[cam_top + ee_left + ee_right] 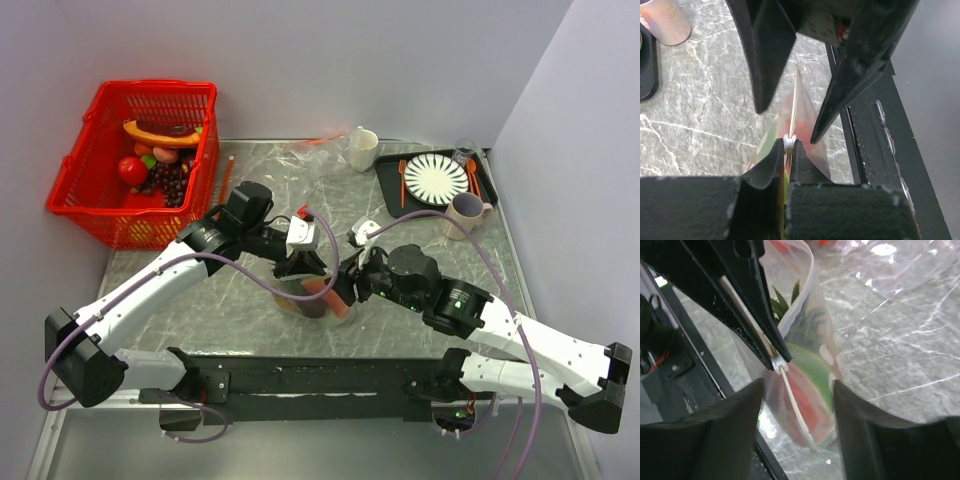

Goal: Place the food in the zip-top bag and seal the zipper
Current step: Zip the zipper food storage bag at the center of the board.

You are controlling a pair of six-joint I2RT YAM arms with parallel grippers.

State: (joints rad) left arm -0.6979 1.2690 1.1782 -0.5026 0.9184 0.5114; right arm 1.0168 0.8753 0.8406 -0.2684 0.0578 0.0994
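The zip-top bag hangs just above the table at the centre front, holding the food: a light-green fruit, a red-orange piece and a dark-green leafy tuft. A dark purple piece shows in the top view. My left gripper is shut on a small white slider on the zipper, a thin pale strip along the bag's top edge. It also shows in the top view. My right gripper is open, its fingers either side of the bag's top edge, facing the left gripper.
A red basket with other toy foods stands at the back left. A white cup, a black tray with a striped plate and a mug are at the back right. Another clear bag lies behind. A black rail runs along the near edge.
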